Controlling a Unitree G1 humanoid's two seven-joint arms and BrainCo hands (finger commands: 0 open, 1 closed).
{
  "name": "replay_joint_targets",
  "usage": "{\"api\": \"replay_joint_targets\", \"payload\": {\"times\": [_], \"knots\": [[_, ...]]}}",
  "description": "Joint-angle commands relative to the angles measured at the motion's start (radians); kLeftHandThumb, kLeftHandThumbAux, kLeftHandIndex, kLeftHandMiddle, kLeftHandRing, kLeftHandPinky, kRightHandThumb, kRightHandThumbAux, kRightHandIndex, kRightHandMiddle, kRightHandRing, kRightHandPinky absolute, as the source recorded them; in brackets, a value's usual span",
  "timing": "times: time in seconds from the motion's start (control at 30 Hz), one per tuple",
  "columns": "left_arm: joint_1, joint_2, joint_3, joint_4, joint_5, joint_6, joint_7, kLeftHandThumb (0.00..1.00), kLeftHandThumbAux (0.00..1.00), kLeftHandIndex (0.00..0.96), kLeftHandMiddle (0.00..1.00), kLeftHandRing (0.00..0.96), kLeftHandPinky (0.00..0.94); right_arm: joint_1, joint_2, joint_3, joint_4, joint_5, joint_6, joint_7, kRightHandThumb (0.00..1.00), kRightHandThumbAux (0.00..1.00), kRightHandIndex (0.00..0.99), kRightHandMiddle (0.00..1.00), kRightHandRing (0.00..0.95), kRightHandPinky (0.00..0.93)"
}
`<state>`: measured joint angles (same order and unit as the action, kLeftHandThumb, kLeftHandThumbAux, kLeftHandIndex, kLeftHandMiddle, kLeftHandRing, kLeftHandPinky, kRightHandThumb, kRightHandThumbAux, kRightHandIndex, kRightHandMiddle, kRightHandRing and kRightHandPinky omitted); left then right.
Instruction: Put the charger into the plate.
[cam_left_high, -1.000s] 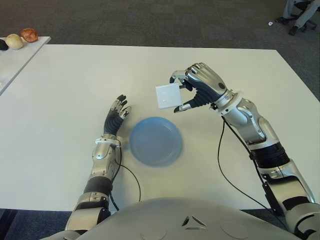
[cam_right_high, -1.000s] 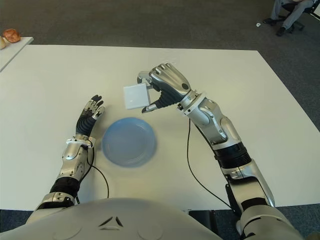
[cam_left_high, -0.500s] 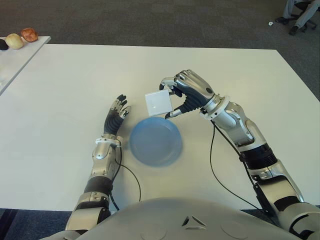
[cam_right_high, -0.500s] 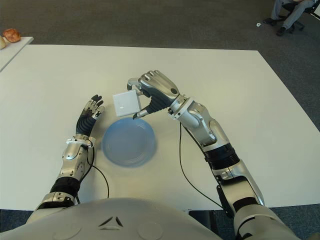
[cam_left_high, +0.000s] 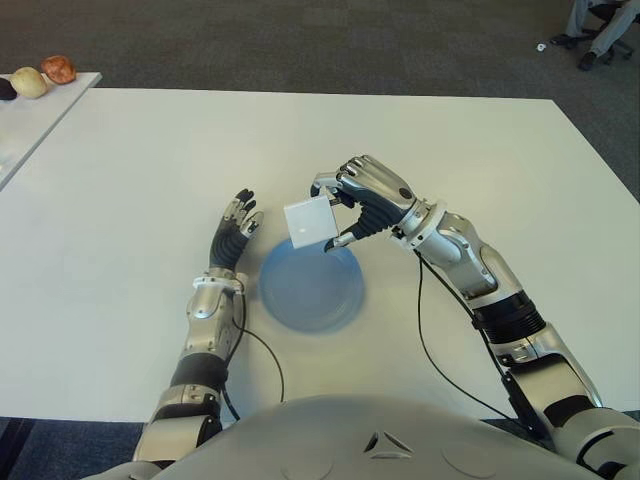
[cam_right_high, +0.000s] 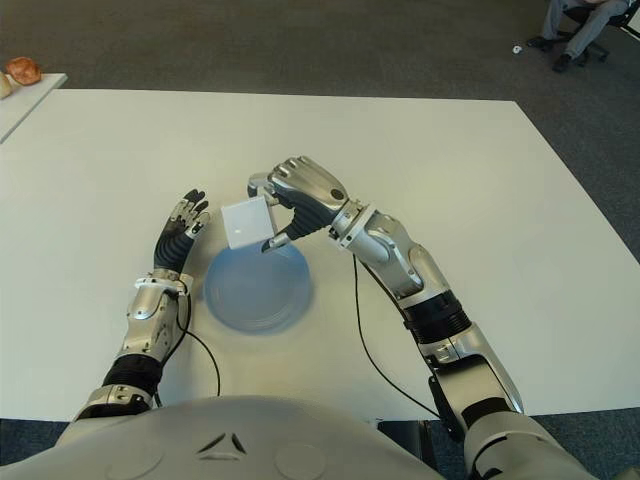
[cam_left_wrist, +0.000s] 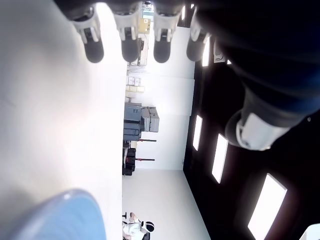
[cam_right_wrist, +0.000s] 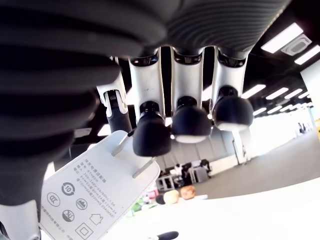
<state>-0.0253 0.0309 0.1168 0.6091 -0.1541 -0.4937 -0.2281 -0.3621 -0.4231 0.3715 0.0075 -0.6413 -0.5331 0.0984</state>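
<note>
Hanging above the far rim of the plate (cam_left_high: 310, 290), the charger (cam_left_high: 309, 222) is a small white square block with flat faces and rounded corners, tilted so one broad face turns toward the head camera. Right hand (cam_left_high: 362, 196) grips it, fingers (cam_right_wrist: 189, 121) curled over the top edge and thumb pressing from below. It is clear of the table (cam_left_high: 140, 180) and not touching the plate.

Right wrist view shows the plug face: two flat metal prongs sticking out beside the dark fingertips, and a grey printed label with several lines of small text, too fine to read. Below the text are round certification marks, one with "10" in a circle, one that looks like "CCC", plus a small house symbol and a square symbol.

Plate is pale blue, round, shallow, lying flat on the white table just in front of the robot's torso. Nothing lies in it.

Left hand (cam_left_high: 234, 231) shows just to the left of the plate, fingers extended and relaxed, gripping nothing; its wrist view confirms straight fingertips over the white surface.

A thin black cable (cam_left_high: 432, 330) runs along the right forearm across the table. Nothing stands between charger and plate.

Farther off: a second white table (cam_left_high: 30, 115) at far left carries a few rounded items (cam_left_high: 58, 69), reddish and pale. Dark carpet (cam_left_high: 300, 40) beyond. A person's legs (cam_left_high: 598, 22) show at the far right corner.
</note>
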Motion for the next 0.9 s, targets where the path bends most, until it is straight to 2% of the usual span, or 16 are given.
{"api": "replay_joint_targets", "payload": {"times": [0.03, 0.1, 0.17, 0.2, 0.3, 0.37, 0.5, 0.6, 0.9], "knots": [[0.071, -0.029, -0.011, 0.06, 0.01, 0.047, 0.012, 0.0, 0.528, 0.009, 0.081, 0.069, 0.068, -0.006, -0.012, 0.008, 0.015, -0.029, -0.02, 0.003, 0.705, 0.708, 0.429, 0.727, 0.701, 0.634], [0.072, -0.03, -0.012, 0.057, 0.011, 0.049, 0.013, 0.0, 0.525, 0.01, 0.085, 0.071, 0.072, -0.009, -0.013, 0.008, 0.018, -0.026, -0.016, 0.018, 0.698, 0.708, 0.424, 0.655, 0.638, 0.573], [0.072, -0.03, -0.013, 0.056, 0.012, 0.051, 0.014, 0.0, 0.524, 0.011, 0.086, 0.071, 0.074, -0.011, -0.015, 0.008, 0.019, -0.021, -0.01, 0.037, 0.569, 0.57, 0.362, 0.525, 0.513, 0.47], [0.072, -0.029, -0.013, 0.056, 0.013, 0.052, 0.014, 0.0, 0.524, 0.011, 0.086, 0.072, 0.075, -0.012, -0.016, 0.009, 0.019, -0.019, -0.008, 0.045, 0.506, 0.504, 0.281, 0.428, 0.428, 0.397], [0.073, -0.03, -0.013, 0.054, 0.014, 0.055, 0.015, 0.0, 0.525, 0.012, 0.086, 0.072, 0.077, -0.015, -0.018, 0.008, 0.023, -0.012, -0.01, 0.061, 0.426, 0.422, 0.171, 0.289, 0.304, 0.293], [0.073, -0.03, -0.013, 0.053, 0.014, 0.057, 0.016, 0.0, 0.527, 0.011, 0.085, 0.072, 0.078, -0.016, -0.018, 0.007, 0.025, -0.007, -0.014, 0.069, 0.401, 0.396, 0.127, 0.207, 0.226, 0.23], [0.073, -0.029, -0.014, 0.05, 0.018, 0.064, 0.02, 0.0, 0.53, 0.012, 0.081, 0.071, 0.079, -0.011, -0.039, 0.008, 0.007, 0.042, -0.001, 0.151, 0.356, 0.354, 0.044, 0.062, 0.085, 0.109], [0.074, -0.028, -0.015, 0.047, 0.019, 0.069, 0.021, 0.0, 0.536, 0.012, 0.077, 0.066, 0.076, -0.01, -0.044, 0.005, 0.0, 0.06, 0.006, 0.187, 0.316, 0.311, 0.014, 0.02, 0.027, 0.035], [0.075, -0.025, -0.018, 0.04, 0.022, 0.076, 0.027, 0.0, 0.544, 0.013, 0.077, 0.066, 0.079, -0.014, -0.05, -0.003, 0.002, 0.086, -0.002, 0.23, 0.26, 0.218, 0.0, 0.0, 0.0, 0.001]]}}
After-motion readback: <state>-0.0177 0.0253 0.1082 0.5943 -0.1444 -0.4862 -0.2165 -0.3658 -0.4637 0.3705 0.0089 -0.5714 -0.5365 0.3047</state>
